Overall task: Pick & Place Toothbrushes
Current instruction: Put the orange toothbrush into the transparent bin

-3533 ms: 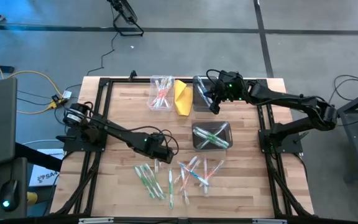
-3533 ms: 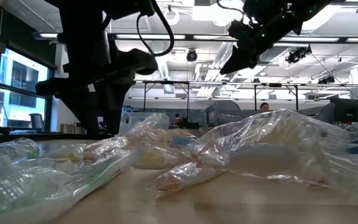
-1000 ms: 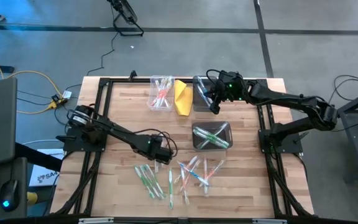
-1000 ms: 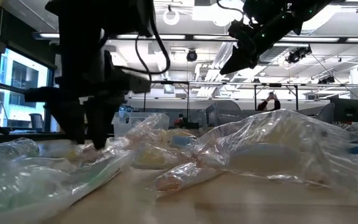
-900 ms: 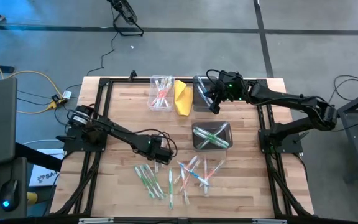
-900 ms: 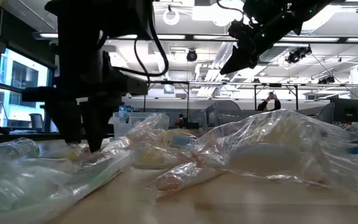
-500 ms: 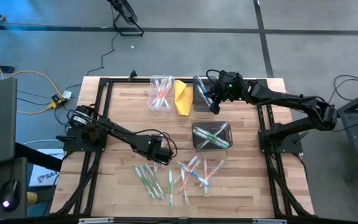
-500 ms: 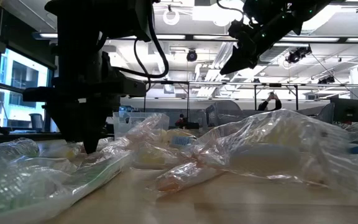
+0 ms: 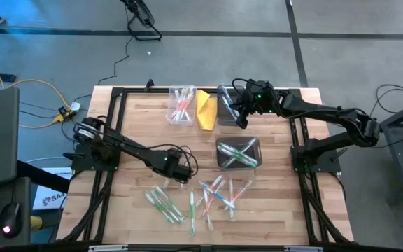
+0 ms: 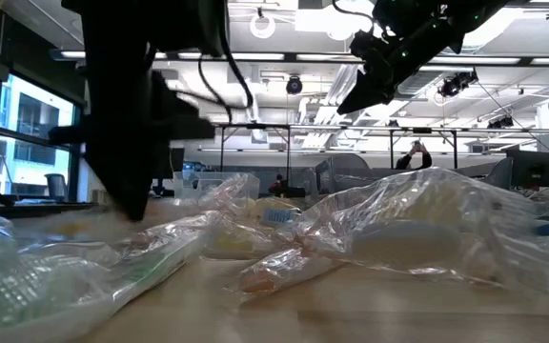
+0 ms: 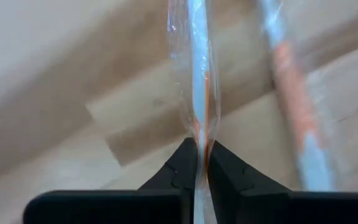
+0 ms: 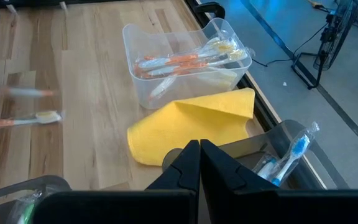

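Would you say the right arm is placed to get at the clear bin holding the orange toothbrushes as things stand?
Probably yes. The right gripper, shut and empty, hangs over the grey bin; only the yellow cloth lies between it and the clear bin, whose top is open.

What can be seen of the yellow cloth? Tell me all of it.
The yellow cloth is a plain bright yellow sheet, soft-looking, folded with one corner raised into a crease. It lies flat on the wooden table at the far side, between the clear bin of orange toothbrushes and the grey bin holding blue ones. No gripper touches it; the right gripper hovers shut over the grey bin beside it.
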`<state>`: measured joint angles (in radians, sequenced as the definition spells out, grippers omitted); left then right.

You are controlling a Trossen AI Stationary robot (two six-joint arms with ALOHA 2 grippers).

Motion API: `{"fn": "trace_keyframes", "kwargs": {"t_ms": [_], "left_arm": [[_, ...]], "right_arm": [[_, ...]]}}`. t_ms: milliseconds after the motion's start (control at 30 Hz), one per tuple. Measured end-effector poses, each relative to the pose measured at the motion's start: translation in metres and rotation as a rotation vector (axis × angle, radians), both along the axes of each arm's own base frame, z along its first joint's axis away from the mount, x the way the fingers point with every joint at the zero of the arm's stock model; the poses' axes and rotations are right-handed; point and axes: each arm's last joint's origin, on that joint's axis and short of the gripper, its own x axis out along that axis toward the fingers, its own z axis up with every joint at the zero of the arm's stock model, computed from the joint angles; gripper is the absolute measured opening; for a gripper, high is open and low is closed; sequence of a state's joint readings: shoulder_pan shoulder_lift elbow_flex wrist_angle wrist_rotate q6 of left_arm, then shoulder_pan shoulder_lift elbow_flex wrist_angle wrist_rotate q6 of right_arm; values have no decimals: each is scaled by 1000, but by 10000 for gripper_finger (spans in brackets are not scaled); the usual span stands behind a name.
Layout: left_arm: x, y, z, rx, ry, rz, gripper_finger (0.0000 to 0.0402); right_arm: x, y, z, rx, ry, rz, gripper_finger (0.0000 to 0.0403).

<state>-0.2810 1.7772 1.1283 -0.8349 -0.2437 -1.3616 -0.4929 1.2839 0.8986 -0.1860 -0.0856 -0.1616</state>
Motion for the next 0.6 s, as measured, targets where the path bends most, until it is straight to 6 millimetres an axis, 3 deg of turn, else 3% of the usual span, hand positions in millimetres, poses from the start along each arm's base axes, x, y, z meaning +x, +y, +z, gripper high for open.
{"fn": "trace_keyframes", "kwargs": {"t_ms": [300,600], "left_arm": [[-22,12,44,185,-50,-60,8],[-48,32,97,539,-196,-111,10]], "right_arm": [[0,0,0,0,1,0,5],[0,0,0,4,-1,-3,5]]}}
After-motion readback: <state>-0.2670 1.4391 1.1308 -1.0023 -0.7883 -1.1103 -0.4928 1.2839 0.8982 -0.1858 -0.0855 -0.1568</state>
